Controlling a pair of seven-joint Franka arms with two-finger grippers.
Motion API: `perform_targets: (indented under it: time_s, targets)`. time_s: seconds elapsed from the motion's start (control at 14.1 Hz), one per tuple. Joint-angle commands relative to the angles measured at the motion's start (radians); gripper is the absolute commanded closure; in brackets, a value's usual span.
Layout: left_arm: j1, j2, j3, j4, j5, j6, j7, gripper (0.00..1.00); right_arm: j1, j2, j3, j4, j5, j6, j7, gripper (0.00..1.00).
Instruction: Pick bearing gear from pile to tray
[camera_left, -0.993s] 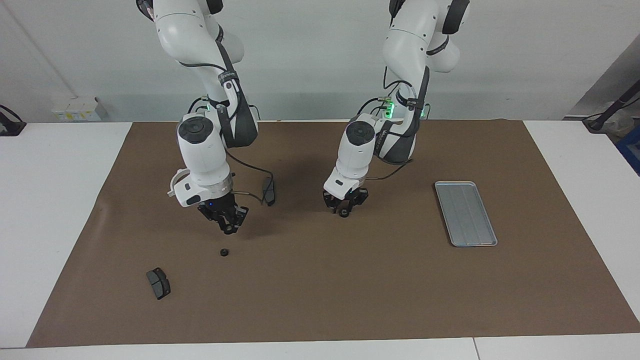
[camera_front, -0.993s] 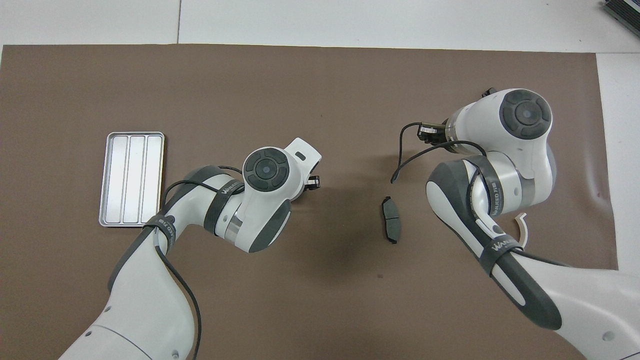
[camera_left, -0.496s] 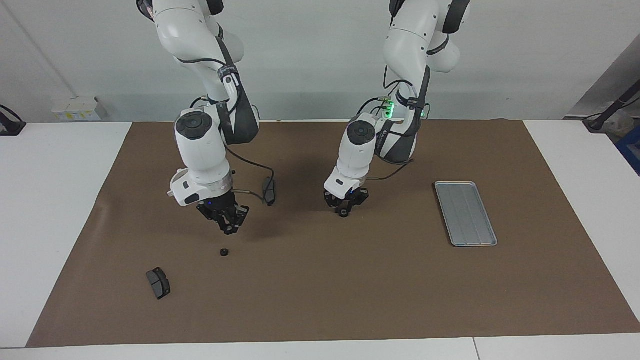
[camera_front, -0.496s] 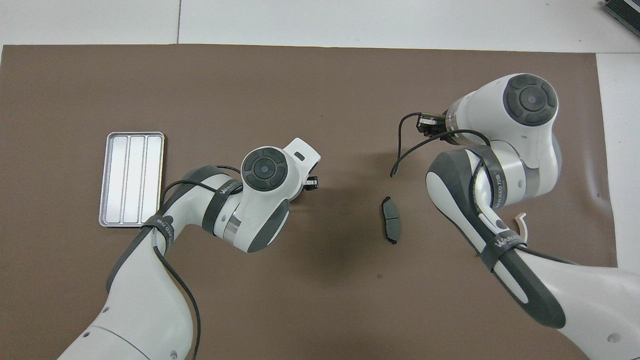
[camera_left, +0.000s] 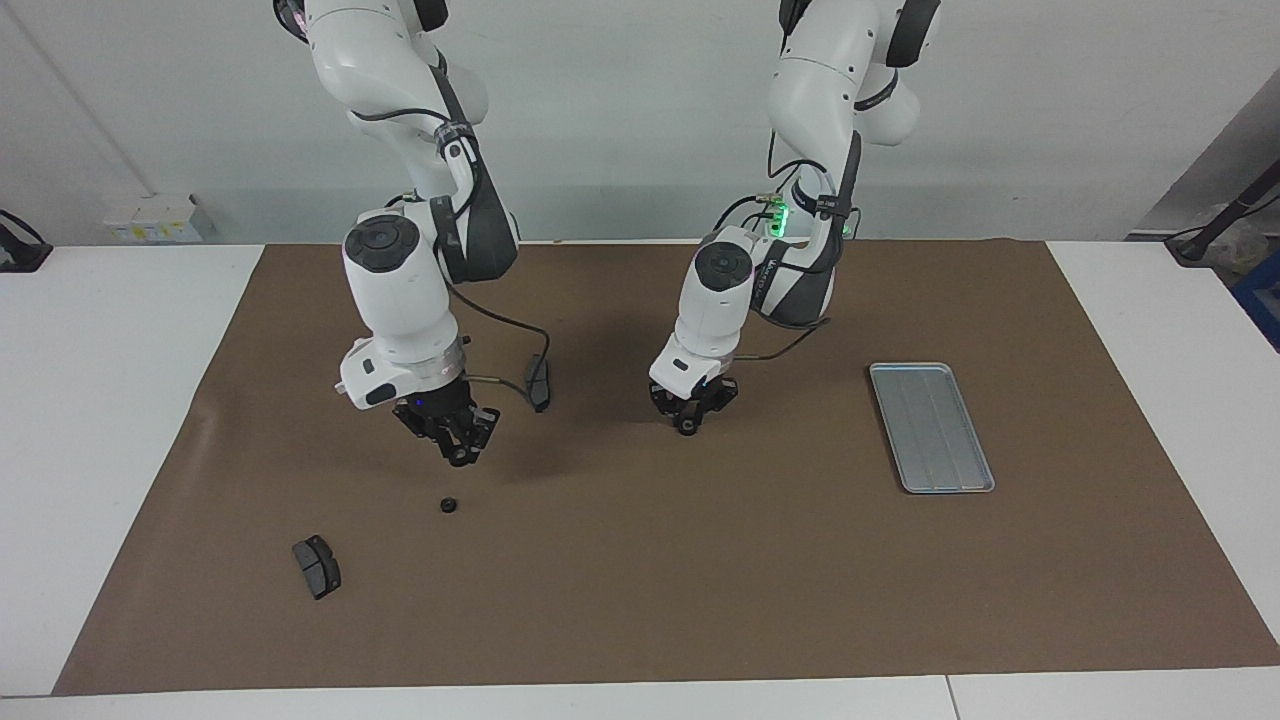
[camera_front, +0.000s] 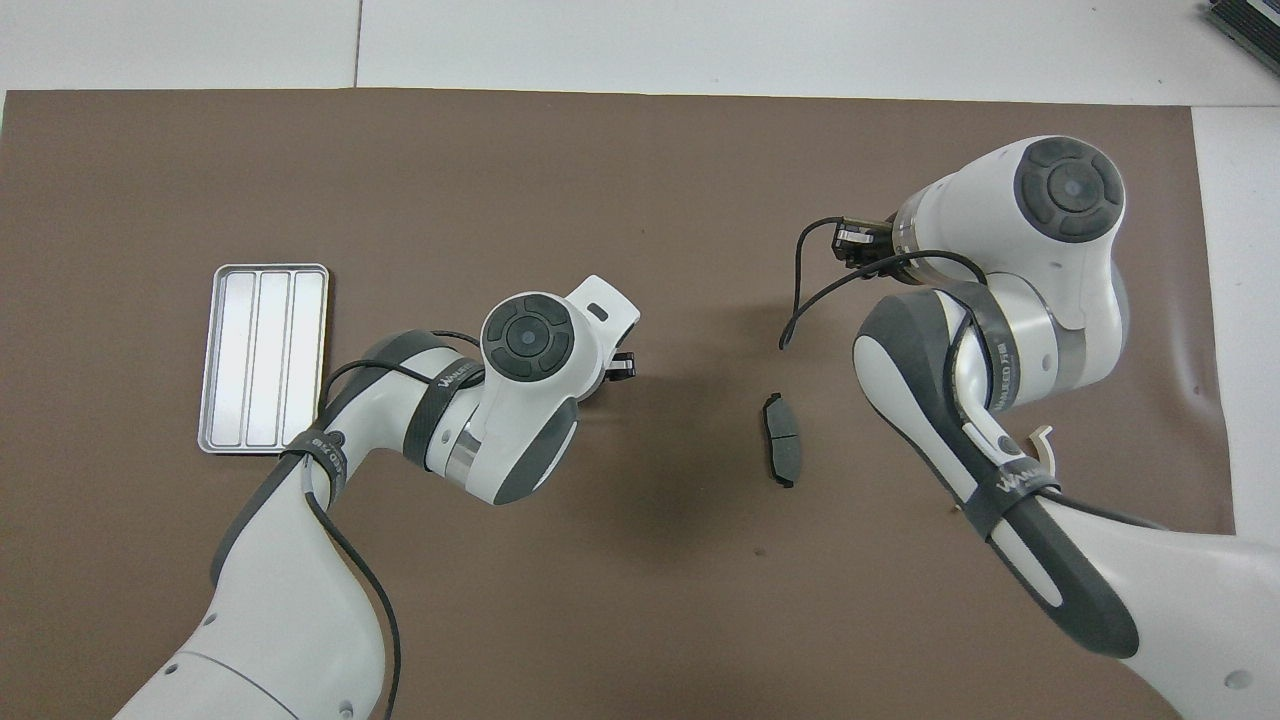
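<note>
One small black gear (camera_left: 449, 505) lies on the brown mat, at the right arm's end of the table. My right gripper (camera_left: 458, 456) hangs well above the mat, over the gear and not touching it. The silver-grey tray (camera_left: 930, 427) lies flat toward the left arm's end and also shows in the overhead view (camera_front: 264, 357); nothing shows in it. My left gripper (camera_left: 688, 424) is low over the middle of the mat, apart from the tray. In the overhead view my right arm hides the gear.
A dark grey brake-pad piece (camera_left: 317, 566) lies farther from the robots than the gear. A second pad (camera_left: 539, 382) lies between the two grippers and shows from overhead (camera_front: 782, 440). A white curved bracket (camera_front: 1045, 445) peeks out beside my right arm.
My right arm's wrist has swung farther out over the mat and its gripper has risen slightly. My left arm has barely shifted toward the tray. The gear and pads have not moved.
</note>
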Motion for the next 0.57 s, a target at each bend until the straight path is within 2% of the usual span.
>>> perform_targets:
  time_s: [0.0, 0.5]
  targets:
    - [-0.013, 0.011, 0.007, -0.008, -0.015, 0.034, 0.014, 0.69, -0.002, 0.014, 0.007, 0.032, 0.027, -0.023, -0.016, 0.92]
    - [0.008, -0.007, 0.007, 0.0, -0.015, 0.021, 0.015, 0.78, 0.002, 0.016, 0.035, 0.038, 0.031, -0.015, -0.008, 0.92]
